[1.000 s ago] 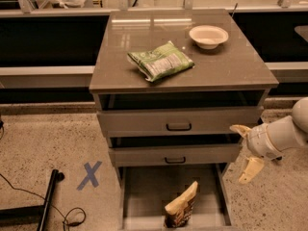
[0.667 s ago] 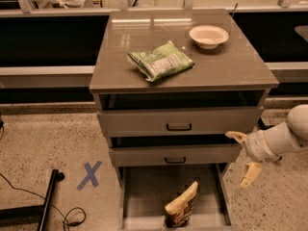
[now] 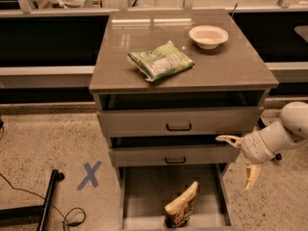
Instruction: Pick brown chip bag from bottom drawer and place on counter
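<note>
Bottom drawer (image 3: pixel 144 192) is pulled fully out. The brown chip bag (image 3: pixel 182 210) sits on its floor, near the front edge and slightly right of centre. The bag's long axis runs on a diagonal: dark brown end low towards the front left, tan-yellow end raised and pointing to the back right.

The gripper (image 3: pixel 239 159) hangs off the cabinet's right side, level with the middle drawer (image 3: pixel 144 156) and outside the bottom drawer's right wall. Its fingers are spread wide, one pointing left, one pointing down, with nothing between them.

On the counter (image 3: pixel 236 66) lie a green-and-white bag (image 3: pixel 161 60) and a pale bowl (image 3: pixel 208 36), well apart.
</note>
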